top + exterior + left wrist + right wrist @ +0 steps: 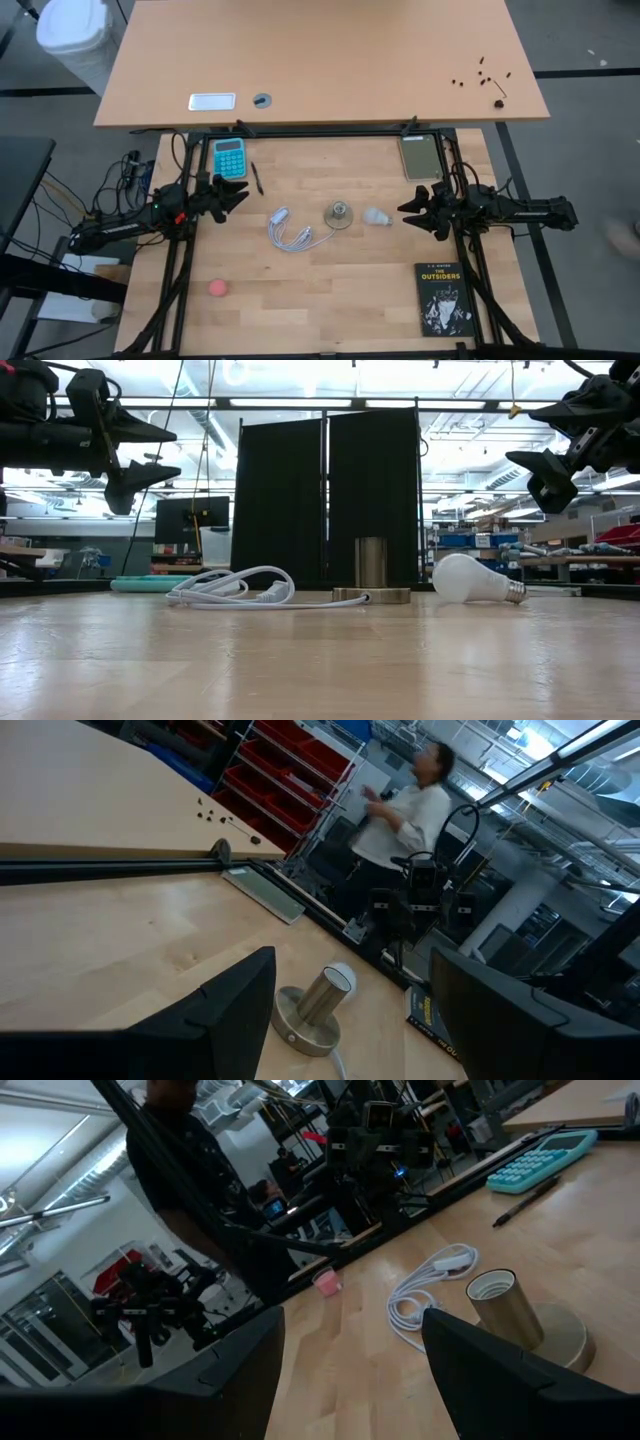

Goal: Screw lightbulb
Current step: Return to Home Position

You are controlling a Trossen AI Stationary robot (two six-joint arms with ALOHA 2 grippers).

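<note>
Lightbulb (376,216) lies on its side near the middle of the desk (330,300), a little toward the right edge. Nothing holds it. In the low view its grey screw base points to the right edge, and the white glass end (470,580) is turned to the lamp socket (340,213). The socket is a round metal disc with a short upright tube (372,565); the bulb is just beside it and does not touch it. A white cord (295,232) lies in loops on the other side of the socket, toward the left edge. The left gripper (240,196) hangs above the desk near the left edge, well apart from the bulb, and its jaws are spread with nothing between them. The right gripper (412,203) hangs above the desk on the right side, near the bulb but high over it, as the low view shows (525,435); its jaws are spread too and empty. A teal calculator (230,157) and a dark pen (257,178) lie near the far left corner, and a grey notebook (421,156) near the far right corner. A pink ball (218,288) rests toward the near left corner, a black book (443,298) at the near right corner. In the left wrist view a person (415,805) in a white top stands in the room behind the desk.
</note>
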